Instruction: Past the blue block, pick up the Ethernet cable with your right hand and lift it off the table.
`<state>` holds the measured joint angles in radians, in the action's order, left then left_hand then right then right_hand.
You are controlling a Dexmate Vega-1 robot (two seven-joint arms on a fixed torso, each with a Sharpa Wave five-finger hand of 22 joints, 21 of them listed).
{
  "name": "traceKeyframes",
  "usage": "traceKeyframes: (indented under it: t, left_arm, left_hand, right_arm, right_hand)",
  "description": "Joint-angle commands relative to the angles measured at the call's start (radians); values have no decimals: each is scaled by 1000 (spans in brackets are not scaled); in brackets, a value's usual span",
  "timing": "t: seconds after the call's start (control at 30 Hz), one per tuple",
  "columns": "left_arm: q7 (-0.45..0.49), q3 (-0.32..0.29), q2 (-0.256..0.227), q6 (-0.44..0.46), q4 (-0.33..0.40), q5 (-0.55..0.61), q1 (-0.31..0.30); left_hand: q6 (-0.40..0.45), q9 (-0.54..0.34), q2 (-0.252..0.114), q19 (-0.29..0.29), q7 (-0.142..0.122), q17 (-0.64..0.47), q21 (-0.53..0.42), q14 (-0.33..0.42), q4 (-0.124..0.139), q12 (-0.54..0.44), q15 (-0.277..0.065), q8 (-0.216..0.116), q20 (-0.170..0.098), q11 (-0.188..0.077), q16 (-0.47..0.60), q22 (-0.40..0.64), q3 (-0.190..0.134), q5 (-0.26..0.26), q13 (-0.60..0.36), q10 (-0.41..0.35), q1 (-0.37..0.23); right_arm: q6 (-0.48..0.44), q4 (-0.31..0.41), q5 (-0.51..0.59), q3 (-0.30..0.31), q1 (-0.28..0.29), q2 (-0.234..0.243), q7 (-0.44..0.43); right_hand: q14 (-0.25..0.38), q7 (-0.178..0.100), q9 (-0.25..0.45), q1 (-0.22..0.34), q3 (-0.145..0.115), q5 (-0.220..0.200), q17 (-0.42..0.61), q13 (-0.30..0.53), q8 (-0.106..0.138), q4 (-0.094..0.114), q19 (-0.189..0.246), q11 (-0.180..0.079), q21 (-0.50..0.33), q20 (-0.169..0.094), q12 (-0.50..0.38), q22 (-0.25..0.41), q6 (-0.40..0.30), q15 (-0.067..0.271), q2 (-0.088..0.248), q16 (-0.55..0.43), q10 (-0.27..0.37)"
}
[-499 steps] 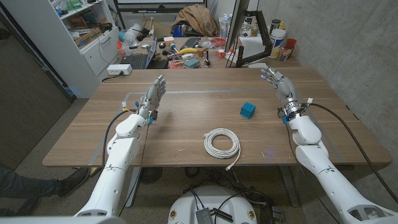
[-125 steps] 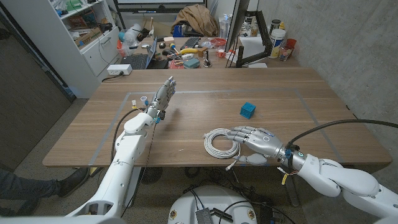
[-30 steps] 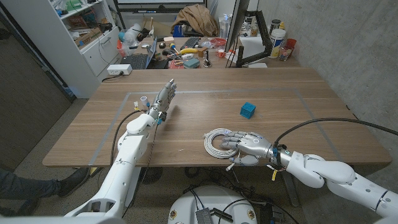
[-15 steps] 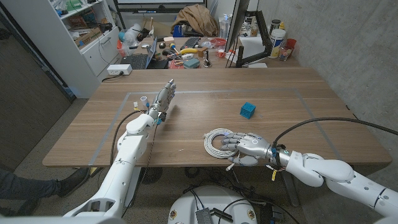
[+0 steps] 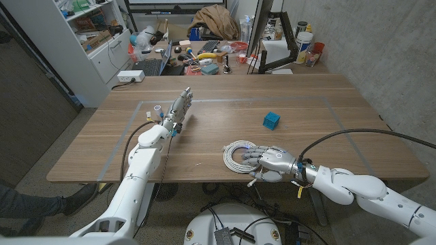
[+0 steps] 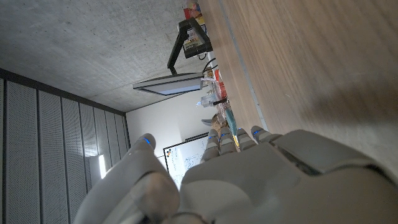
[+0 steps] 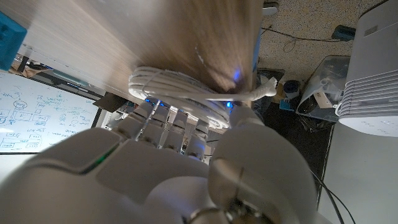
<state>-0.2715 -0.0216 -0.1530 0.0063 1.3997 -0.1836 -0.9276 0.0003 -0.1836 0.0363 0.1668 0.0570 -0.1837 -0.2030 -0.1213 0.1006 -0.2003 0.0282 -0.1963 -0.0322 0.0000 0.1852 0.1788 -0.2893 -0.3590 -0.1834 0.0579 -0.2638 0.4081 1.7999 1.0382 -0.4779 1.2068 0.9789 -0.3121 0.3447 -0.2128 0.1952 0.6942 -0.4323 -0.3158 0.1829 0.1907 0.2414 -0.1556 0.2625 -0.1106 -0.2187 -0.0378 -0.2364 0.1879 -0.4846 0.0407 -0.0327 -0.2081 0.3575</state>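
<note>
Wooden table, head view: wide bare room in the middle and far right. One small blue cube block right of centre. One white coiled Ethernet cable near the near edge, on the wood; right hand lies over its right side, fingers on the coil, grip not certain. Left hand upright, fingers straight, holding nothing.

Left wrist view: left hand's fingers together, extended.

Right wrist view: fingers at the coil; one plug end past the table edge.
</note>
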Motion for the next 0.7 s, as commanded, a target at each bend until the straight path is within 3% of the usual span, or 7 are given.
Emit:
traceKeyframes:
  t: [0.03,0.27,0.57,0.7]
  left_arm:
    - [11,-3,4,1,10,1,-11]
    - [15,-7,8,-1,13,-2,-18]
    - [16,-14,11,-5,10,-10,-26]
    - [15,-16,11,-8,11,-12,-28]
  left_hand:
    - [6,-3,-9,15,1,-2,1,-10,2,-3,-4,-3,-8,0,3,4,4,-6,-6,6,1]
    - [7,-3,-10,15,2,-3,1,-10,2,-3,-4,-4,-8,0,3,4,5,-6,-6,6,1]
    - [9,-3,-10,18,3,-3,2,-10,2,-3,-3,-4,-8,-1,3,4,7,-6,-6,6,0]
    - [10,-3,-11,18,3,-3,2,-10,2,-2,-3,-4,-8,-3,3,4,8,-6,-6,7,0]
  right_arm:
    - [34,-56,-14,-17,-32,-12,-34]
    - [65,-90,-18,-30,-57,-22,-63]
    - [83,-109,-13,-42,-79,-35,-90]
    - [84,-113,-15,-44,-83,-40,-95]
  right_hand:
    - [46,0,0,19,-14,6,5,2,8,3,23,-2,-9,-31,-13,2,-31,89,1,-16,28]
    - [136,-3,1,41,-32,17,9,4,18,3,61,-35,-17,-47,-32,2,-103,116,7,-31,83]
    - [251,-3,4,78,-64,34,24,14,46,4,160,-58,-41,-70,-75,3,-246,163,20,-47,195]
    - [319,3,17,101,-81,52,39,25,84,6,217,-75,-54,-81,-105,4,-351,175,30,-61,271]
